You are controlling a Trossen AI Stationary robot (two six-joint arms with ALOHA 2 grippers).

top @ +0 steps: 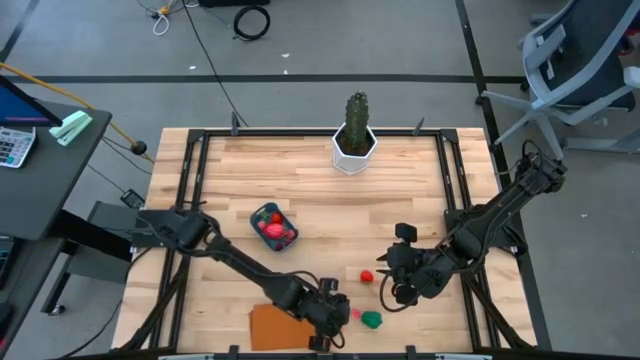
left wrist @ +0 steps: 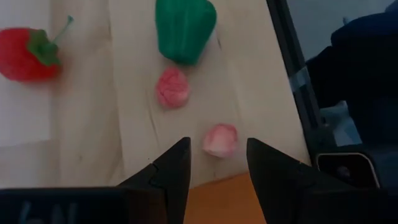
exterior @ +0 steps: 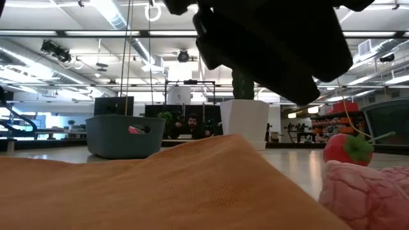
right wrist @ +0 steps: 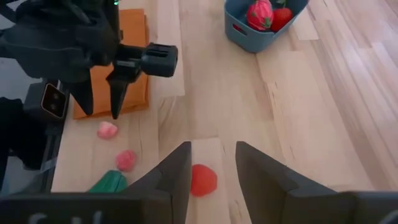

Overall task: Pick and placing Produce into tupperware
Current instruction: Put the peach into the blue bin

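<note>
Teal-blue plastic tupperware (top: 273, 227) sits left of bench centre, holding red produce. Beside the orange cloth (top: 279, 326), the left claw (top: 327, 318) hovers open over a pale pink piece (left wrist: 221, 139). Rightward, the right claw (right wrist: 211, 163) gapes above a red piece (right wrist: 202, 179).

I see 1 cactus in a white pot (top: 354, 140) at top centre of the worktop (top: 300, 180), and 1 orange cloth (top: 274, 327) at the bottom edge.

Two dark jointed arms, matte black housings, black cables looped along links. Left gripper (top: 330, 312): black tapered fingers (left wrist: 171, 177), faint pale lettering on its body. Right gripper (top: 392, 280): same dark wedge fingers (right wrist: 174, 171).
</note>
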